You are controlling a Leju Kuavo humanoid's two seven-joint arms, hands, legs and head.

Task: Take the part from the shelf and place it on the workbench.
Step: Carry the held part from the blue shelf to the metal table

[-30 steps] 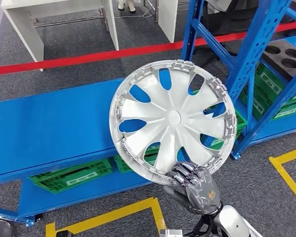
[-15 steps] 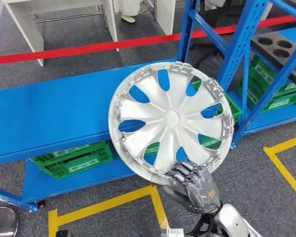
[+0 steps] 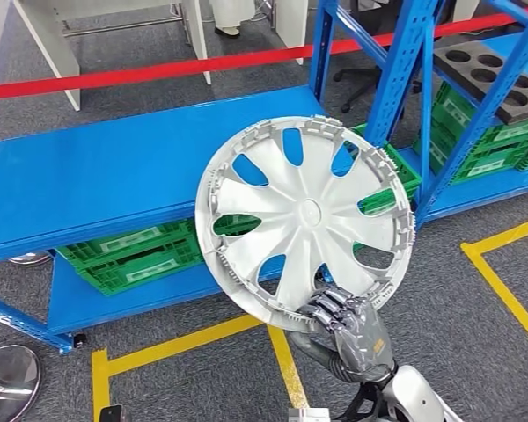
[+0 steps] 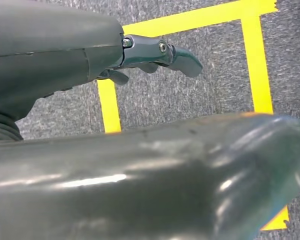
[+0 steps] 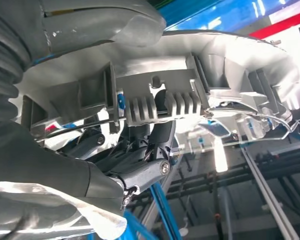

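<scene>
A: Where is the part?

B: The silver wheel cover (image 3: 305, 220) is up in the air, tilted, its spoked face toward the head camera. It hangs in front of the blue shelf (image 3: 102, 176), overlapping that shelf's near edge in the picture and covering some of the green crates (image 3: 132, 259) stored under it.

A: What has hold of it?

B: The right hand (image 3: 351, 330). Its fingers (image 3: 327, 308) are curled over the cover's lower rim, at the edge nearest the robot. From the right wrist camera you see the ribbed back of the wheel cover (image 5: 160, 102) with the right hand (image 5: 114, 170) clasped on it, dark fingers (image 5: 148, 170) tucked under the rim clips.

A: And the left hand?

B: The left hand (image 4: 156, 52) hangs over grey carpet (image 4: 201, 85) marked with yellow tape (image 4: 109, 105). It holds nothing, and the fingers in sight lie stretched out rather than curled.

A: What else lies around the shelf?

B: Behind it a red barrier tape (image 3: 149, 70) runs above the carpet, and beyond that stand the legs of a white counter (image 3: 52, 44). To the right of it a blue rack (image 3: 407, 88) carries more green crates and a dark tray with round holes (image 3: 487, 75). In front of it yellow tape (image 3: 181, 347) marks the floor.
</scene>
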